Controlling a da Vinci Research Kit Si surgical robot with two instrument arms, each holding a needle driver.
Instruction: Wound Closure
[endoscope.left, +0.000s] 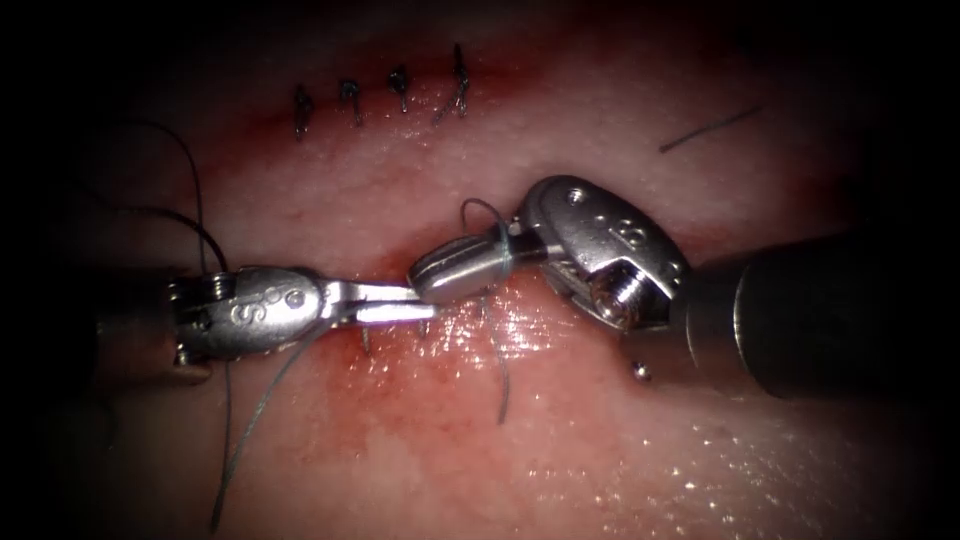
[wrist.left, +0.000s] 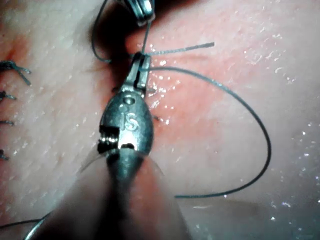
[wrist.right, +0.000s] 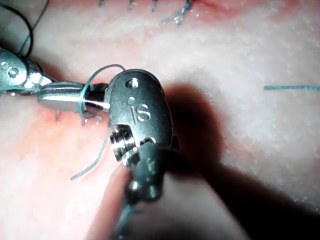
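Glistening pink pork tissue (endoscope.left: 560, 470) carries the red-stained cut (endoscope.left: 470, 320) between both tools. The silver right needle driver (endoscope.left: 455, 272), jaws closed, has dark thread (endoscope.left: 500, 252) looped round it; the left driver (endoscope.left: 400, 303) looks closed, contents unclear. I see the curved needle by the left driver. Tugging could slip the loop.

The left hand (endoscope.left: 420, 305) is held level from the picture's left, its jaws closed and stretched toward the middle. The right hand (endoscope.left: 430, 280) is brought in from the right with its wrist bent — its jaws are closed too, a loop of thread (endoscope.left: 497, 250) wound round them. The two tips are close together — right above left.
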